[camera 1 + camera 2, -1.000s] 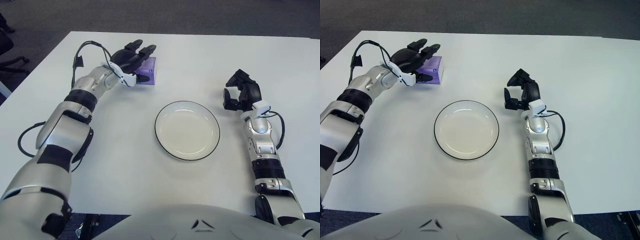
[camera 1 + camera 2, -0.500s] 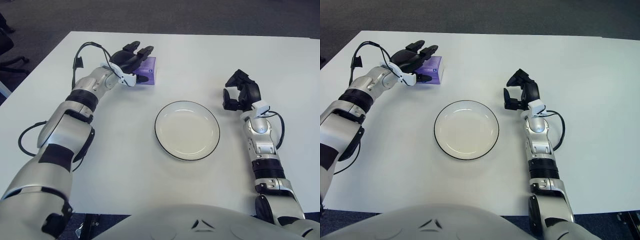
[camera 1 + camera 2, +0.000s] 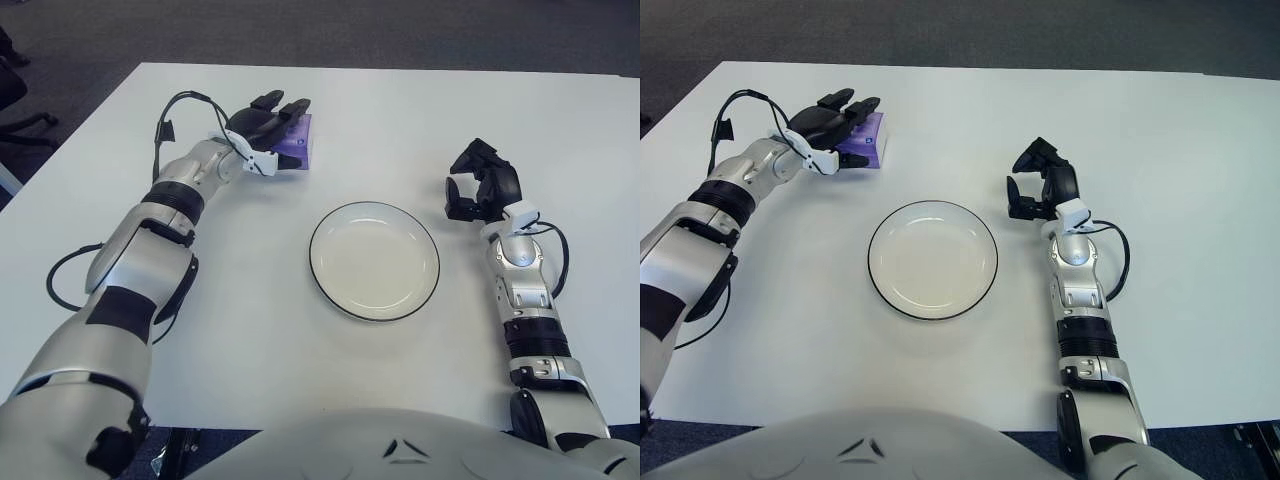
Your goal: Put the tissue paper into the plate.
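A purple tissue pack (image 3: 301, 145) lies flat on the white table at the far left. My left hand (image 3: 262, 124) hovers over its left half, two fingers stretched across the top and the thumb by its near edge; the pack's left part is hidden under the hand. The fingers look spread, not clamped. An empty white plate (image 3: 374, 260) with a dark rim sits mid-table, to the right of and nearer than the pack. My right hand (image 3: 478, 186) shows to the right of the plate, fingers curled and holding nothing.
A black cable (image 3: 180, 104) loops off my left wrist above the table. The table's far edge (image 3: 400, 68) borders dark carpet. Bare white tabletop (image 3: 250, 230) lies between the pack and the plate.
My left hand has shifted a little nearer and to the right over the pack, its fingers flattening across the top. The pack, the plate and the right hand have stayed put.
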Robot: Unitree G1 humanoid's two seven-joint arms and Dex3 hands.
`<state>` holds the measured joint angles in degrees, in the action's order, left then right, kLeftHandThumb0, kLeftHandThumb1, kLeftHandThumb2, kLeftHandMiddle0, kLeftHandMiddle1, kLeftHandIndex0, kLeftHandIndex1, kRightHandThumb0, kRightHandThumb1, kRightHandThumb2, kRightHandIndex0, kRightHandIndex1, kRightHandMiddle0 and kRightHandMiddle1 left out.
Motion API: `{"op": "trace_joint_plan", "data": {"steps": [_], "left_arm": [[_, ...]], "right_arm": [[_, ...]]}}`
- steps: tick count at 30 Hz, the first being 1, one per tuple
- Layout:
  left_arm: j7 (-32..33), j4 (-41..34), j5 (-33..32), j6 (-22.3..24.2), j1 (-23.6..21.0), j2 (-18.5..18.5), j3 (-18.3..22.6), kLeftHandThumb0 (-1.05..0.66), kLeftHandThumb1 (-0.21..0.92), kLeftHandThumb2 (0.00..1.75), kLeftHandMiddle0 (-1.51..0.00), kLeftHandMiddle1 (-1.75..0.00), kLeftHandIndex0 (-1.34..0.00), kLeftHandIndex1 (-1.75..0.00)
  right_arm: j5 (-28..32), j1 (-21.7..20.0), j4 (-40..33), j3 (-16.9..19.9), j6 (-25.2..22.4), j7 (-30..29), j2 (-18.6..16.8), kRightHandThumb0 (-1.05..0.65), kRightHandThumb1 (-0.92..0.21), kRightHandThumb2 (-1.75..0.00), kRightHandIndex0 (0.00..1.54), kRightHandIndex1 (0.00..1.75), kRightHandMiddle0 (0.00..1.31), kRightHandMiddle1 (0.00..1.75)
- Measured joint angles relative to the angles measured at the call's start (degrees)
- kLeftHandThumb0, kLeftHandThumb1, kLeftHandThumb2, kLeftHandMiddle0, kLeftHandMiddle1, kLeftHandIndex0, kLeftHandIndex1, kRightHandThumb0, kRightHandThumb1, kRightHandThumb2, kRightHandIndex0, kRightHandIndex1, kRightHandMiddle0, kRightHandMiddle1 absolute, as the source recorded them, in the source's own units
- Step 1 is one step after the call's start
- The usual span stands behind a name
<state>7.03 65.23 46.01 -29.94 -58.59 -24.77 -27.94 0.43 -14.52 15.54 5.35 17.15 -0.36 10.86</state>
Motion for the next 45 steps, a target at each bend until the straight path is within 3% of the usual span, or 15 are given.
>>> {"op": "trace_joint_plan", "data": {"steps": [20,23,25,35,41,45], "left_arm": [[-1.57,3.99,-0.81,1.56,-0.71,2.12,-0.33,-1.04,0.92,0.69,-0.03,-0.01,-0.03,-0.02],[-2.11,4.69,-0.85,1.84,-1.22,2.42,-0.34,-1.02,0.92,0.69,-0.09,-0.14,-0.01,-0.16],[-2.26,5.08,-0.85,2.08,-1.51,2.61,-0.34,-1.01,0.92,0.68,-0.04,-0.38,0.00,-0.24],[-1.58,6.64,-0.85,3.76,-2.07,3.68,-0.43,-0.95,0.92,0.59,-0.02,-1.01,0.00,-0.61],[-0.36,6.77,-0.84,4.12,-2.17,3.80,-0.48,-0.83,0.91,0.52,-0.12,-1.31,0.00,-0.78],[0.82,6.81,-0.84,4.12,-2.17,3.79,-0.72,-0.68,0.79,0.62,-0.24,-1.53,0.00,-0.92]], "right_arm": [[-0.13,0.20,-0.68,-0.16,-0.02,-0.22,0.00,-0.48,-0.32,-1.31,1.33,1.75,0.61,1.75],[-0.13,0.27,-0.80,-0.22,-0.02,-0.22,0.00,-0.48,-0.32,-1.31,1.34,1.75,0.61,1.75],[-0.13,0.28,-0.87,-0.26,-0.02,-0.22,0.00,-0.48,-0.32,-1.31,1.34,1.75,0.61,1.75],[-0.08,0.29,-0.89,-0.31,-0.02,-0.21,0.00,-0.48,-0.32,-1.31,1.33,1.75,0.61,1.75],[-0.04,0.29,-0.89,-0.32,-0.02,-0.20,-0.01,-0.48,-0.32,-1.31,1.33,1.75,0.61,1.75],[-0.03,0.29,-0.89,-0.34,-0.02,-0.19,-0.01,-0.48,-0.32,-1.31,1.32,1.75,0.61,1.75]]}}
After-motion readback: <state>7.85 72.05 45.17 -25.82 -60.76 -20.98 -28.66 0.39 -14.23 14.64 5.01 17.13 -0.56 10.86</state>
